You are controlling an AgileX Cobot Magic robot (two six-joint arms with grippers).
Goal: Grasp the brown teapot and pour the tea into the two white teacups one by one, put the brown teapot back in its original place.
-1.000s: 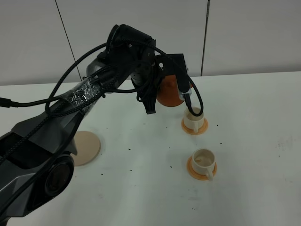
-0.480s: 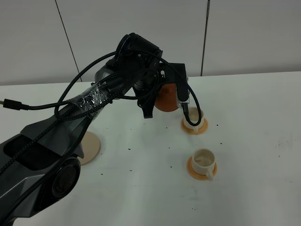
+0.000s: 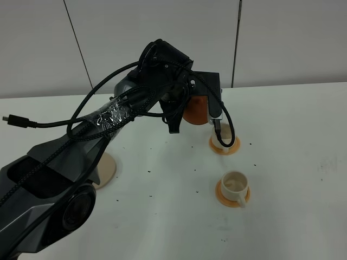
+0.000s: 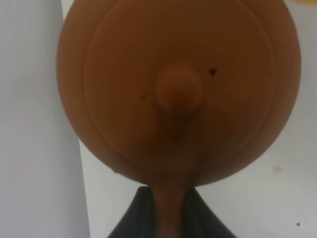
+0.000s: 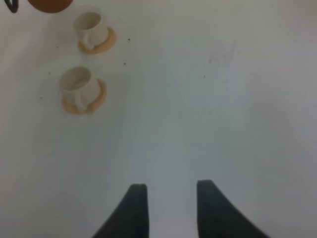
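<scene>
My left gripper [image 3: 210,111] is shut on the handle of the brown teapot [image 3: 195,110] and holds it in the air just behind and left of the far white teacup [image 3: 221,142]. In the left wrist view the teapot [image 4: 178,91] fills the frame, lid and knob facing the camera, its handle between the dark fingers [image 4: 141,220]. The near white teacup [image 3: 234,184] stands on its orange saucer [image 3: 223,197]. The beige plate [image 3: 107,169] lies bare at the left, half behind the arm. My right gripper [image 5: 171,208] hangs open over bare table. The tea is hidden.
The left arm and its cables stretch from the front left across the table's middle. Dark specks dot the white tabletop around the cups. In the right wrist view both teacups [image 5: 89,27] [image 5: 77,84] stand far from the open fingers.
The left arm's wrist has shifted a little to the right and turned, carrying the teapot with it by the far cup. Cups, plate and right gripper have not moved.
</scene>
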